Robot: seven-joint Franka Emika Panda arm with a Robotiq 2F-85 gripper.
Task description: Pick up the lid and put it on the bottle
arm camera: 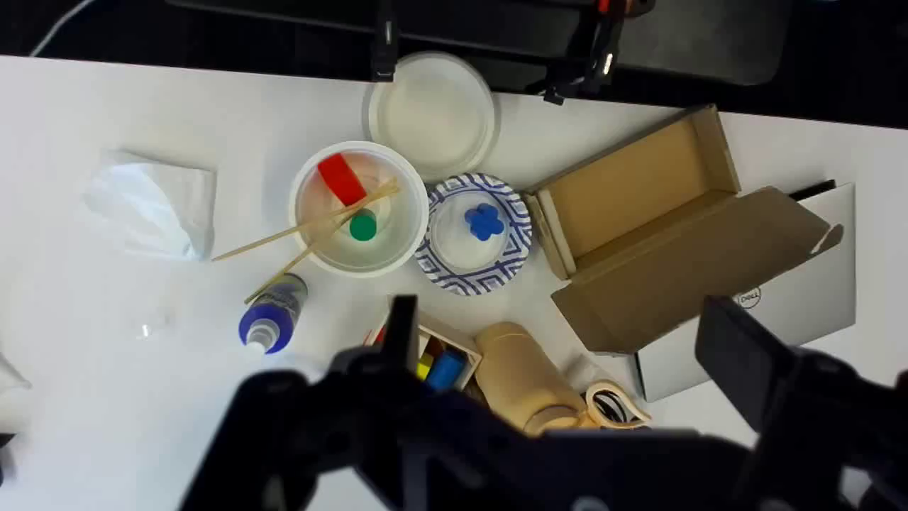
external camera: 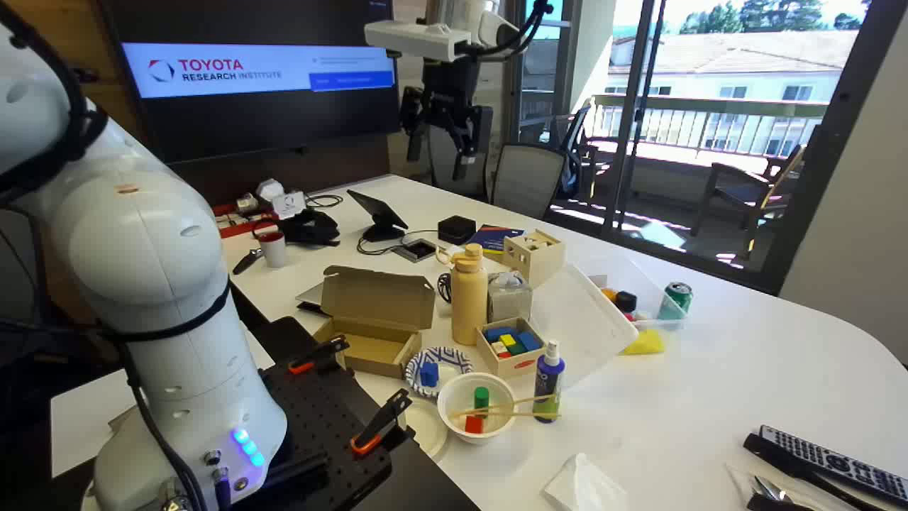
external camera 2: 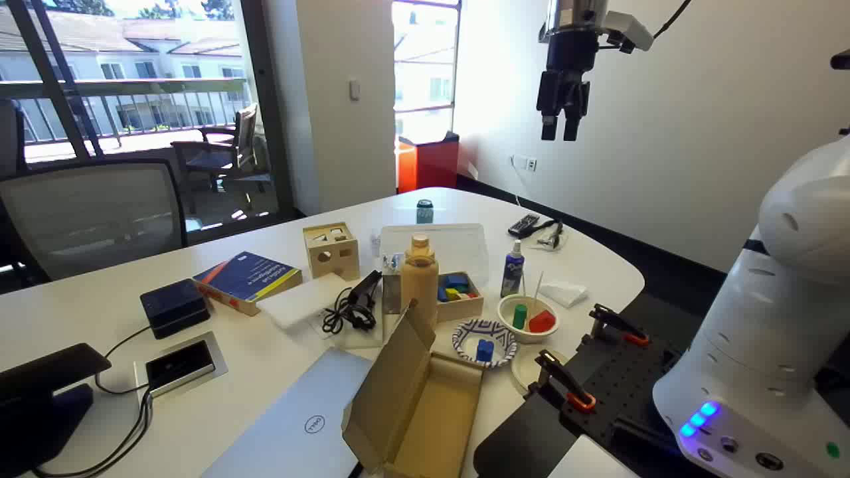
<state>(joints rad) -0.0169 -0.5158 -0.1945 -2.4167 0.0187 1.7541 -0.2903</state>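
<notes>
The bottle point(external camera: 548, 387) is short and dark blue with a white spray nozzle. It stands upright near the bowl in both exterior views point(external camera 2: 512, 273). In the wrist view the bottle point(arm camera: 278, 312) lies left of the fingers. A small clear thing with a glint point(arm camera: 149, 326) shows faintly on the table beyond it in the wrist view; I cannot tell if it is the lid. No other lid for the bottle is made out. My gripper point(external camera: 440, 157) is open and empty, high above the table, apart from everything; its fingers are wide apart in the wrist view point(arm camera: 558, 312).
A tall tan bottle point(external camera: 469, 305) stands by a wooden block box point(external camera: 512, 358). A white bowl point(external camera: 445, 419) holds blocks, with chopsticks across it reaching the blue bottle. A patterned plate point(external camera: 461, 358), an open cardboard box point(external camera: 379, 298) and a crumpled napkin point(external camera: 583, 486) lie around.
</notes>
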